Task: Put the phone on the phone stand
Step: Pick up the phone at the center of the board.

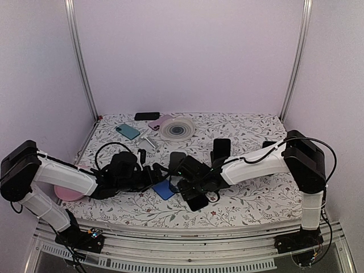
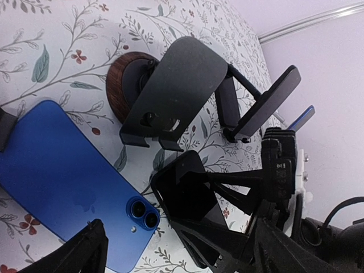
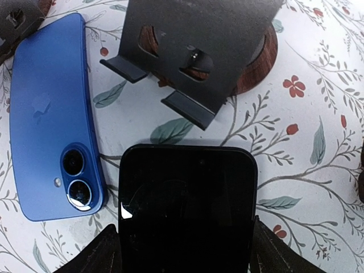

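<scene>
Right gripper [image 3: 185, 250] straddles the glossy black phone [image 3: 187, 210], grip uncertain; left gripper [image 2: 179, 253] gapes wide. Clamp squarely, then aim for the black metal stand [image 3: 193, 51].

This is a robotics lab test cell, not a lived-in room. The phone stand [image 3: 193, 40] sits on a table [image 1: 244, 122] under a flowered cloth, boxed in behind and on both sides by plain pale walls [image 1: 187, 51] that meet at bare aluminium posts [image 1: 79, 62]. Nearer than the stand, the left arm [image 1: 62, 176] and right arm [image 1: 256, 162] rise from a metal rail [image 1: 187, 253] with exposed cables [image 1: 327, 153], while beyond the stand lie test props, a teal phone [image 1: 128, 131] and a white plate [image 1: 177, 128].
</scene>
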Available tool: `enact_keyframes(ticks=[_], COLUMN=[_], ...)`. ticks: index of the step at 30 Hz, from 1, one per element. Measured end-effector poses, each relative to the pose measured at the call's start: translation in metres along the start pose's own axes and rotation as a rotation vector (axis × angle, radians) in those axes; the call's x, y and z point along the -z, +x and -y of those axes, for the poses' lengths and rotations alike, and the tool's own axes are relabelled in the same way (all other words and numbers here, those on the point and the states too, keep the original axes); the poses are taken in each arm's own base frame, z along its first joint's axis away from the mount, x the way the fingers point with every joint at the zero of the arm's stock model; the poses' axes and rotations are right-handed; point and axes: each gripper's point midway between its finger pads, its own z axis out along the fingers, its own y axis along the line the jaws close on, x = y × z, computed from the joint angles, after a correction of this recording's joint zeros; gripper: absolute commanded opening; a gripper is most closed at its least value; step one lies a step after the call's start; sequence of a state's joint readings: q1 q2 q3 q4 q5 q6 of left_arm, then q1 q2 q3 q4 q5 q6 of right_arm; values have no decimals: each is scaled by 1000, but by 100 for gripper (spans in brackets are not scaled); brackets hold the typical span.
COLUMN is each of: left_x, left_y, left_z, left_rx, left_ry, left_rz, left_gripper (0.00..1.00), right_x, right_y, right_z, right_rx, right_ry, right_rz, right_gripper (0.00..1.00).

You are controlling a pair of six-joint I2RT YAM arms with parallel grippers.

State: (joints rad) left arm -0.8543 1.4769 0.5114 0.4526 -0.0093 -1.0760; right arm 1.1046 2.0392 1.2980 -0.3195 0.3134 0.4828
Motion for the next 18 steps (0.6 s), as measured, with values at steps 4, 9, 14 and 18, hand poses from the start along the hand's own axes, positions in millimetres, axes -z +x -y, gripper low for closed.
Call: enact_keyframes(ticks=[4,9,14,18], left_x=[-4,-11,-18,-19], left_y=[3,7,12,12], left_z=[1,5,6,7], left_rx=[5,9,10,10], left_ry=[11,30,42,46], left_rz=[-15,-40,-66,-67], left_gripper=[86,83,82,82], right_x=[10,18,18,17], right_y=[-2,-4,-2,0], right_z=[6,10,11,10], right_rx=[-14,-23,-23,-15], right_ry=[3,3,4,-4], right_rz=[22,34,32,27], right_gripper=[69,70,76,90])
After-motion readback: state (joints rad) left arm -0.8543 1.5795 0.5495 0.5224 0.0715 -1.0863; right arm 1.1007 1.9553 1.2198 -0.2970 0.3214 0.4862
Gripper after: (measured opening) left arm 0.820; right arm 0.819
